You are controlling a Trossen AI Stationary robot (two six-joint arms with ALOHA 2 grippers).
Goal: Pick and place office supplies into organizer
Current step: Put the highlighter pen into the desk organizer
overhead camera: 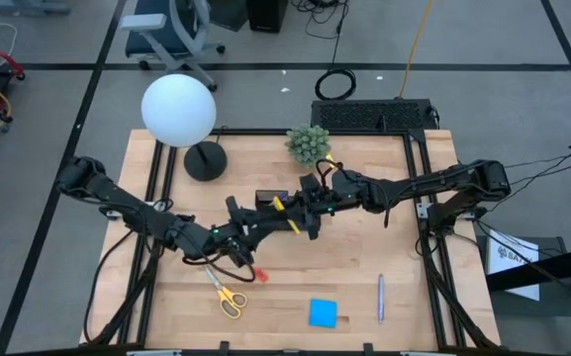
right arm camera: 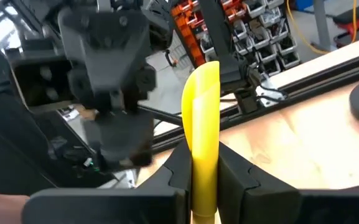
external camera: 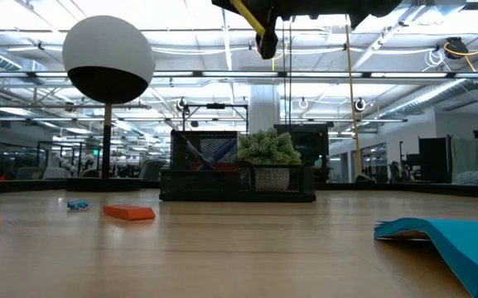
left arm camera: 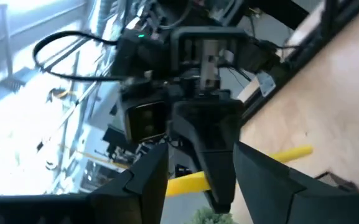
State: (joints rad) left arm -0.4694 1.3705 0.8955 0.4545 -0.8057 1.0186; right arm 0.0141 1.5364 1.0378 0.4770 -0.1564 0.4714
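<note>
High over the middle of the table my two grippers meet tip to tip. My right gripper (right arm camera: 205, 158) is shut on a yellow marker (right arm camera: 204, 106). My left gripper (left arm camera: 201, 155) is open, its fingers standing on either side of the right gripper's fingers and the marker (left arm camera: 291, 153). The black organizer (overhead camera: 268, 197) stands on the table under the arms; in the low view the organizer (external camera: 205, 178) shows at the back. Yellow-handled scissors (overhead camera: 228, 297), a blue note pad (overhead camera: 323, 312), a slim pen (overhead camera: 381, 297) and a red piece (overhead camera: 260, 276) lie near the front. My right gripper pinches the yellow marker's shaft (right arm camera: 205, 146) between its two fingers, which lie level and across it. The marker sticks out on both sides of the fingers. It is lifted clear, high above the table.
A white globe lamp (overhead camera: 179, 111) on a round black base (overhead camera: 205, 160) stands at the back left, with a green spiky plant ball (overhead camera: 308, 143) beside the organizer. A small blue piece (external camera: 77, 204) lies on the table. Cables hang from both arms.
</note>
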